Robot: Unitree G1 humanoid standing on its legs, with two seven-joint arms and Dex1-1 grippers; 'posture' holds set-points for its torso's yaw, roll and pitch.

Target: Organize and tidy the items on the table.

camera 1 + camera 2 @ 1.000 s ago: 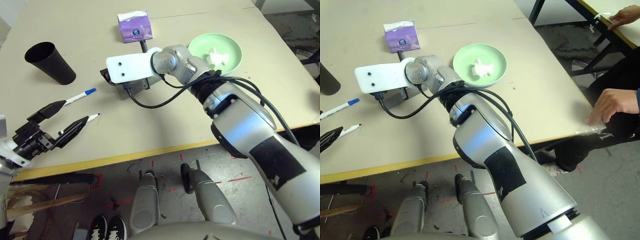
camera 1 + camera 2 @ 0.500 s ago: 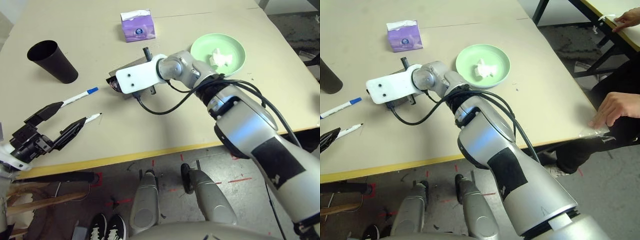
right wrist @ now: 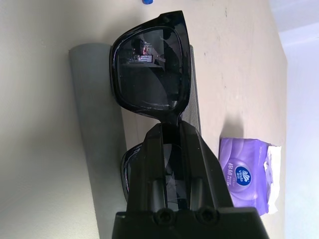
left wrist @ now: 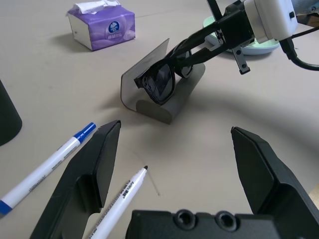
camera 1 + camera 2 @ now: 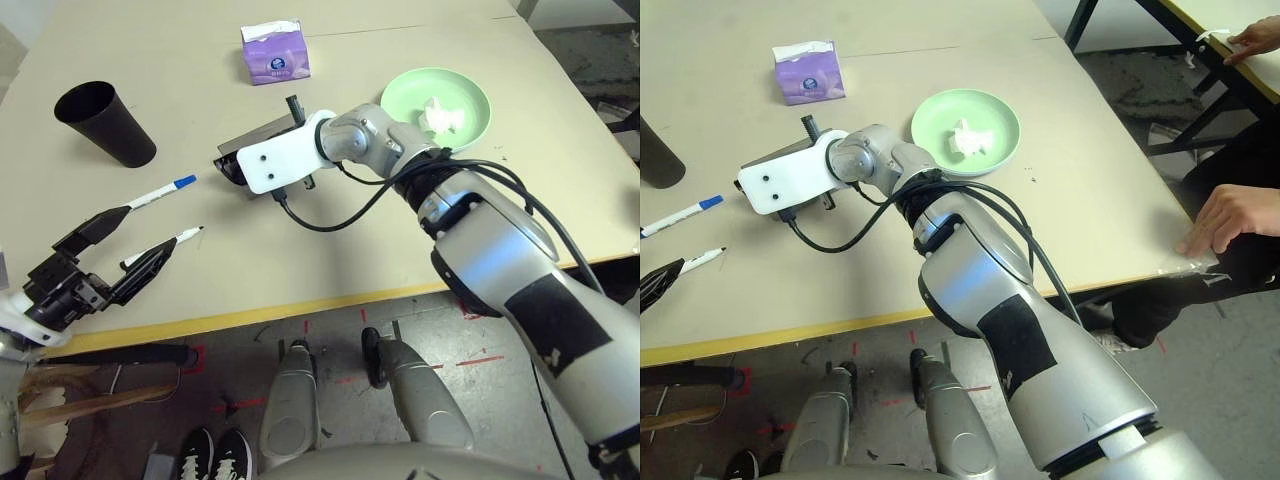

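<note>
Over the grey case [image 4: 164,102] | right gripper [image 3: 172,134] clamps sunglasses [image 4: 164,82] | left gripper [image 4: 174,149] wide open, empty

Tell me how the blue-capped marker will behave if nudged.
The blue-capped marker looks round and slim, lying flat on the table, so it would probably roll. It seems light and stiff, likely sliding easily on the smooth surface.
</note>
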